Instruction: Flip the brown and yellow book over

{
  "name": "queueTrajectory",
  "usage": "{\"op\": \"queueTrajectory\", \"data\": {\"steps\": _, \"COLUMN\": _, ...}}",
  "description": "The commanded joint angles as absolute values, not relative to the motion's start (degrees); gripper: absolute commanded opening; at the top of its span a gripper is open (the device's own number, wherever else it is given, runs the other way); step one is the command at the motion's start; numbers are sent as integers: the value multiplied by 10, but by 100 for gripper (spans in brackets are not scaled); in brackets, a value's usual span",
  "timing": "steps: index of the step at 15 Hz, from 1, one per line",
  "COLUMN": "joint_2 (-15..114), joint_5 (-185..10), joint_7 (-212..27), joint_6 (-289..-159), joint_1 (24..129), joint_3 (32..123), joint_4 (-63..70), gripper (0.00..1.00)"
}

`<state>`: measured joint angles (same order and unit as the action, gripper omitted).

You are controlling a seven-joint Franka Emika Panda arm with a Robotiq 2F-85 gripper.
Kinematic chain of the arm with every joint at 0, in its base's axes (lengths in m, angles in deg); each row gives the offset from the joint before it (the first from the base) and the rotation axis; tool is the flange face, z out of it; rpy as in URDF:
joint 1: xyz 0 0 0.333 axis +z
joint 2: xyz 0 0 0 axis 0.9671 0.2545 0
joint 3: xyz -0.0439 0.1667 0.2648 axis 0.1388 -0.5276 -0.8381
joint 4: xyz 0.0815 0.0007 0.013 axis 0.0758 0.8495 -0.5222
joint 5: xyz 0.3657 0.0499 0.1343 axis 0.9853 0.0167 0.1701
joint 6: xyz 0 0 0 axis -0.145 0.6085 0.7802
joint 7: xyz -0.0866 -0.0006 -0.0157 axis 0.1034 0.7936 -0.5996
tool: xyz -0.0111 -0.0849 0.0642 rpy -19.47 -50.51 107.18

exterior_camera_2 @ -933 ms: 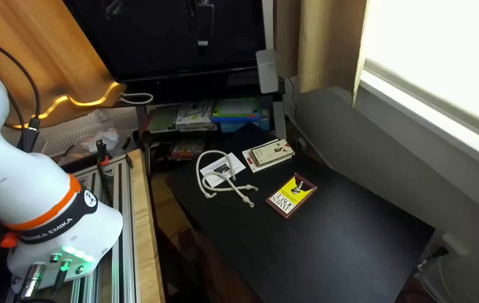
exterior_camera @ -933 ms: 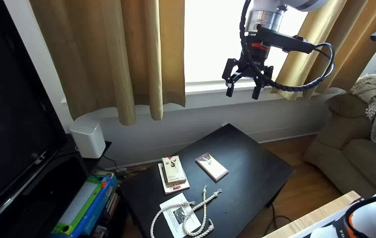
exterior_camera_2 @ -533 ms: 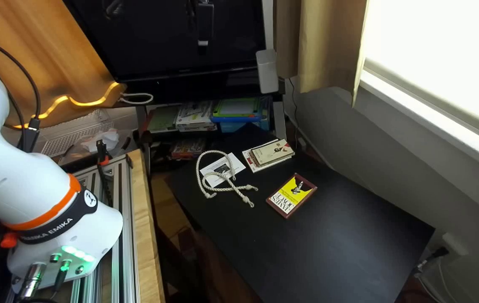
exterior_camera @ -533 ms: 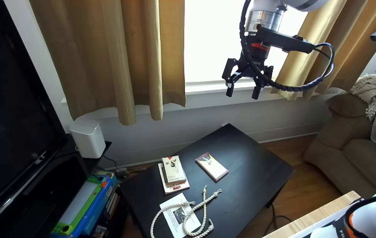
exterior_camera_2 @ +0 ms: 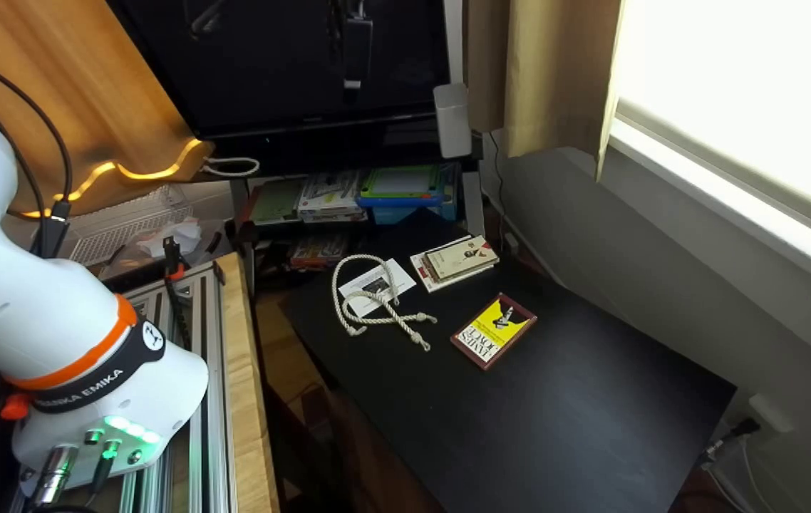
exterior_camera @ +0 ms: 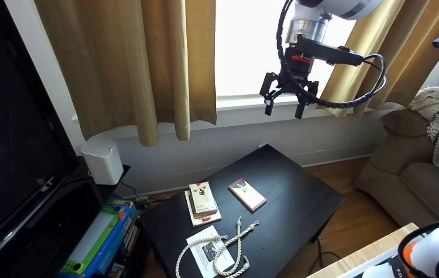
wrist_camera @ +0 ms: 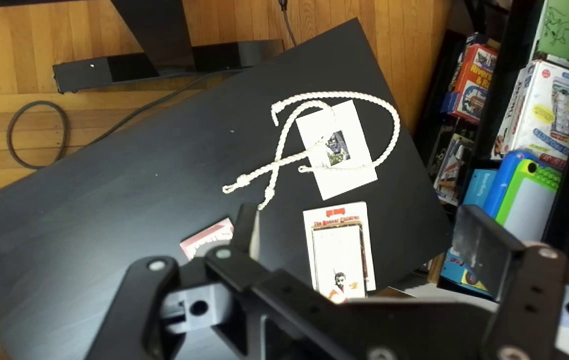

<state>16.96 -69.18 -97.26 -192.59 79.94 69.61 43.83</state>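
Observation:
The brown and yellow book (exterior_camera_2: 494, 331) lies flat on the black table, its yellow cover with "James Joyce" lettering facing up. A second exterior view shows the same book (exterior_camera: 247, 195), washed out by glare, to the right of the stacked books. High above the tabletop, in front of the window, hangs my gripper (exterior_camera: 284, 111). Its jaws stand wide apart with nothing held. In the wrist view only a corner of the book (wrist_camera: 208, 237) shows; the rest is hidden behind the left finger (wrist_camera: 246, 225).
Several stacked books (exterior_camera: 204, 202) lie beside it on the table (exterior_camera_2: 555, 413). Near them a white rope (exterior_camera: 238, 247) crosses a printed white sheet (exterior_camera: 204, 266). A TV (exterior_camera_2: 291, 71) and a shelf of games (exterior_camera_2: 334, 196) border the table; the window wall (exterior_camera: 157, 154) runs behind.
My gripper has sunk slightly in the last half second, still wide apart. The book and the other things on the table have not moved.

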Motion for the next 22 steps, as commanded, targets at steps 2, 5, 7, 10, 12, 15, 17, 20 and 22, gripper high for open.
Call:
{"op": "queueTrajectory", "data": {"steps": 2, "joint_2": 282, "joint_5": -716, "joint_7": -1029, "joint_6": -1933, "joint_1": 783, "joint_3": 686, "joint_4": 387, "gripper": 100}}
{"op": "queueTrajectory", "data": {"steps": 5, "joint_2": 342, "joint_5": -780, "joint_7": -1078, "joint_6": -1993, "joint_1": 797, "joint_3": 670, "joint_4": 367, "gripper": 100}}
{"op": "queueTrajectory", "data": {"steps": 7, "joint_2": 380, "joint_5": -836, "joint_7": -1109, "joint_6": -2024, "joint_1": 810, "joint_3": 663, "joint_4": 356, "gripper": 100}}
{"op": "queueTrajectory", "data": {"steps": 10, "joint_2": 423, "joint_5": -900, "joint_7": -1134, "joint_6": -2052, "joint_1": 832, "joint_3": 662, "joint_4": 339, "gripper": 100}}
{"op": "queueTrajectory", "data": {"steps": 12, "joint_2": 449, "joint_5": -950, "joint_7": -1147, "joint_6": -2057, "joint_1": 847, "joint_3": 666, "joint_4": 329, "gripper": 100}}
{"op": "queueTrajectory", "data": {"steps": 15, "joint_2": 485, "joint_5": -967, "joint_7": -1129, "joint_6": -2057, "joint_1": 852, "joint_3": 671, "joint_4": 317, "gripper": 100}}
{"op": "queueTrajectory", "data": {"steps": 17, "joint_2": 471, "joint_5": -952, "joint_7": -1131, "joint_6": -2052, "joint_1": 853, "joint_3": 672, "joint_4": 325, "gripper": 100}}
{"op": "queueTrajectory", "data": {"steps": 20, "joint_2": 485, "joint_5": -954, "joint_7": -1130, "joint_6": -2052, "joint_1": 854, "joint_3": 674, "joint_4": 317, "gripper": 100}}
{"op": "queueTrajectory", "data": {"steps": 22, "joint_2": 485, "joint_5": -955, "joint_7": -1130, "joint_6": -2052, "joint_1": 854, "joint_3": 674, "joint_4": 314, "gripper": 100}}
